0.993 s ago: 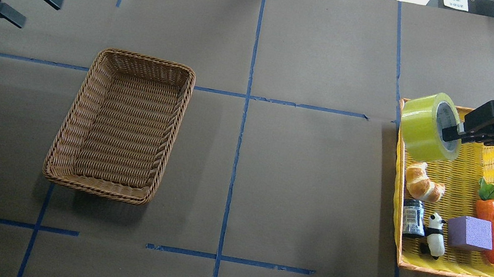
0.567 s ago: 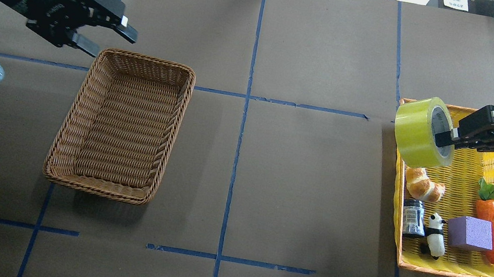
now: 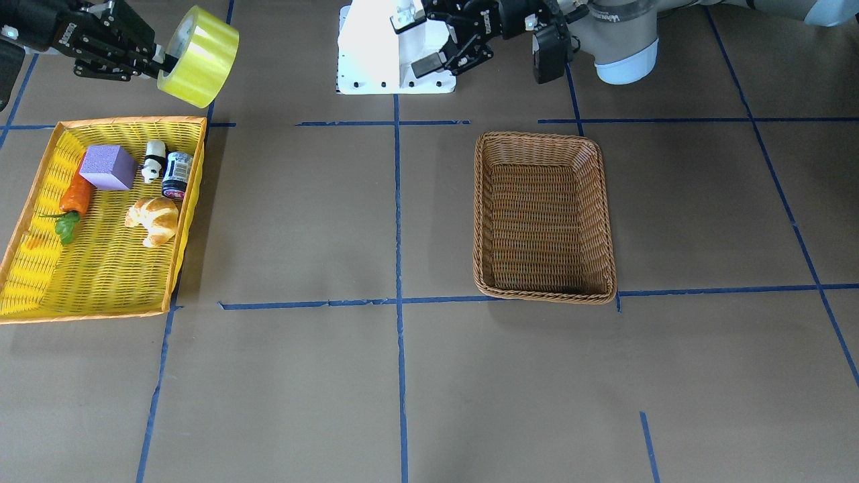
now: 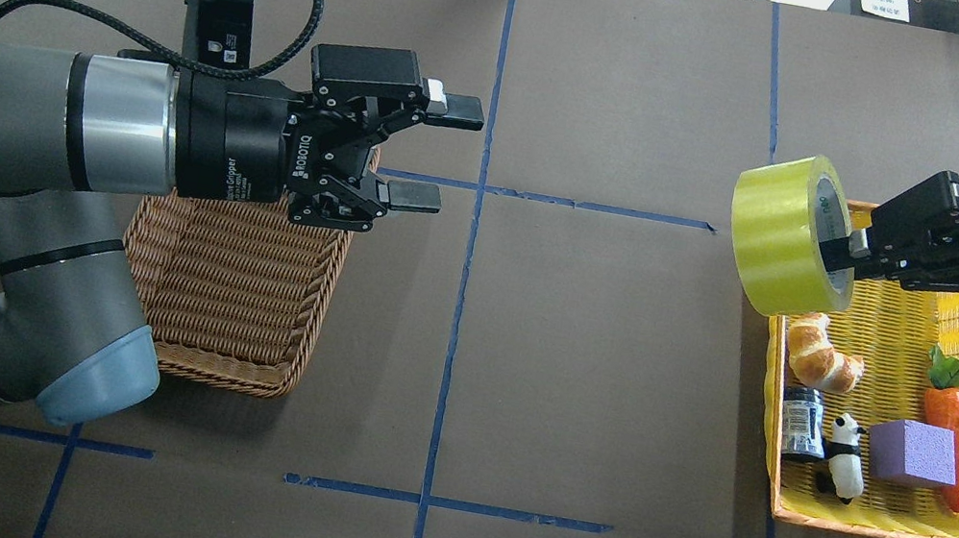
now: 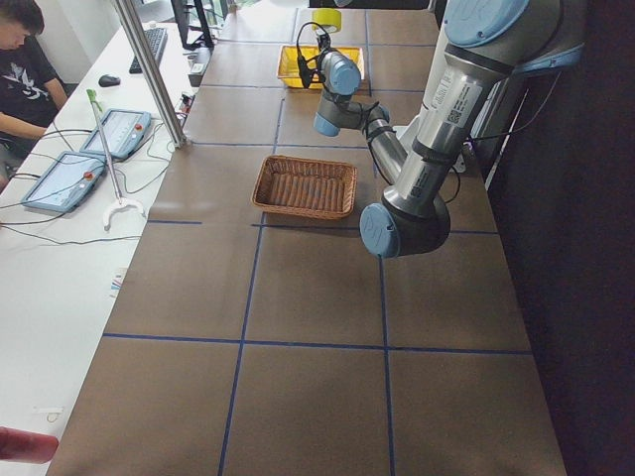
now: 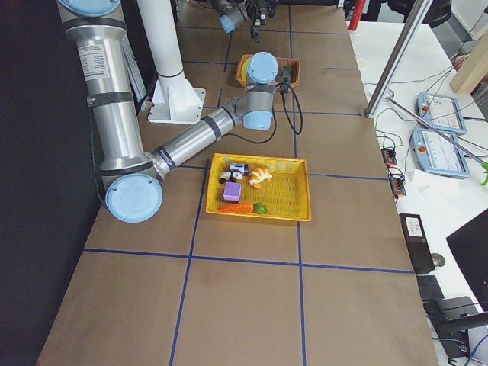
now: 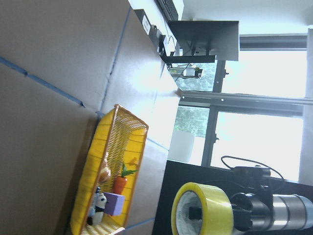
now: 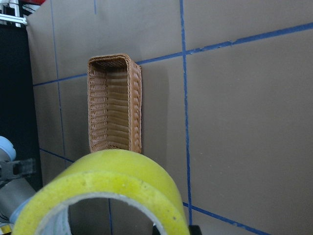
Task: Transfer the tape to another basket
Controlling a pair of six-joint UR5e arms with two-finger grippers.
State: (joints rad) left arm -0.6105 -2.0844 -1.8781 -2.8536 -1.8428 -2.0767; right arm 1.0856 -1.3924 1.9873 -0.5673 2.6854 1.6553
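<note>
Tape is what I check first: the wide roll of translucent yellow-green packing tape (image 4: 783,232) with a white-grey printed core hangs in the air, held by the right gripper (image 4: 838,251). This gripper is closed on the wall of the roll, with one finger (image 4: 835,243) inside the core. The roll lies on its side, so the open core faces back toward the gripper. In the overhead view it covers the corner of the bright yellow basket with an orange rim (image 4: 884,528) on the side toward the table's middle, but it touches neither the basket nor the things inside it. In this yellow basket I see a golden croissant (image 4: 821,355), a small dark jar with a printed label (image 4: 802,422), a black and white panda figure (image 4: 843,456), a purple foam block (image 4: 912,451) and an orange carrot with green leaves (image 4: 948,411). The rectangular brown woven wicker basket (image 3: 543,136) stands well apart from the tape, on the other half of the table, and the front-facing view shows nothing in it. The left gripper (image 4: 440,153) hangs above this basket's corner toward the table's middle. Its two fingers are spread wide, hold nothing, and point level toward the tape. From the left wrist camera I see the tape's core opening and the right gripper behind it.
</note>
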